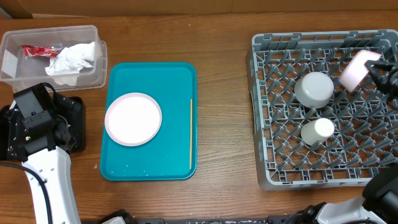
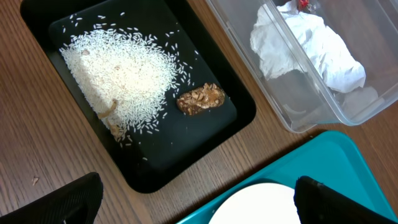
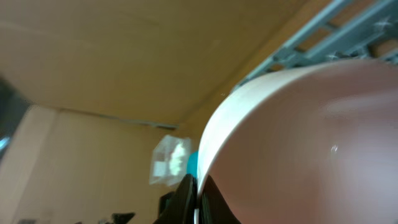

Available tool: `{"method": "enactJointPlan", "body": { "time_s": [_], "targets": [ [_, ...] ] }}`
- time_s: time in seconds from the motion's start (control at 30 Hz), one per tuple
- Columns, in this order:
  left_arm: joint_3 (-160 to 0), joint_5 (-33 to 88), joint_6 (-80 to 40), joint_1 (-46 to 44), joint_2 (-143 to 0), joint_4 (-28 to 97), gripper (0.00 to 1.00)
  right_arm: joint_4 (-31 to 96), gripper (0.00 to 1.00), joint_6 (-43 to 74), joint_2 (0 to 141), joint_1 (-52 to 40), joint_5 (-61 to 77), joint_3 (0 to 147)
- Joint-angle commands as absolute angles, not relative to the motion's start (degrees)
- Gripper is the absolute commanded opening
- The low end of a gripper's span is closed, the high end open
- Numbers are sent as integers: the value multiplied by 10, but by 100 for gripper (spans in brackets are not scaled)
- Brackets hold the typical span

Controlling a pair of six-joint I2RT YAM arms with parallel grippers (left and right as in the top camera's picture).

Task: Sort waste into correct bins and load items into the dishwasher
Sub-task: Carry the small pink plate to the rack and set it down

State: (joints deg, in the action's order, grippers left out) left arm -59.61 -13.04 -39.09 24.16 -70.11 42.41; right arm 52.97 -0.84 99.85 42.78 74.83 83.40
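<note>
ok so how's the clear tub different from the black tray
The tub is clear and deep-walled; the black tray is opaque and shallow. The tub holds tissues and a red wrapper; the black tray holds rice and a brown lump. Both are rectangular, open-topped and sit side by side on the table.

Overhead looks straight down; nearer left wrist shares the clear tub (image 1: 28, 73) (image 2: 292, 93)
</note>
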Motion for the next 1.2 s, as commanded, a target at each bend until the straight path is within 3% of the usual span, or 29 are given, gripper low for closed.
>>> {"method": "enactJointPlan", "body": {
  "time_s": [0.0, 0.23, 0.77, 1.17],
  "targets": [
    [-601, -130, -399, 246, -701, 424, 100, 491, 4, -18, 992, 431, 865, 777],
    [-601, -130, -399, 246, -701, 424, 100, 453, 4, -14, 992, 436, 839, 706],
    [-601, -130, -399, 246, -701, 424, 100, 474, 4, 28, 991, 452, 735, 700],
    [-601, -130, -399, 246, -701, 424, 100, 544, 4, 28, 991, 489, 643, 700]
  ]
}}
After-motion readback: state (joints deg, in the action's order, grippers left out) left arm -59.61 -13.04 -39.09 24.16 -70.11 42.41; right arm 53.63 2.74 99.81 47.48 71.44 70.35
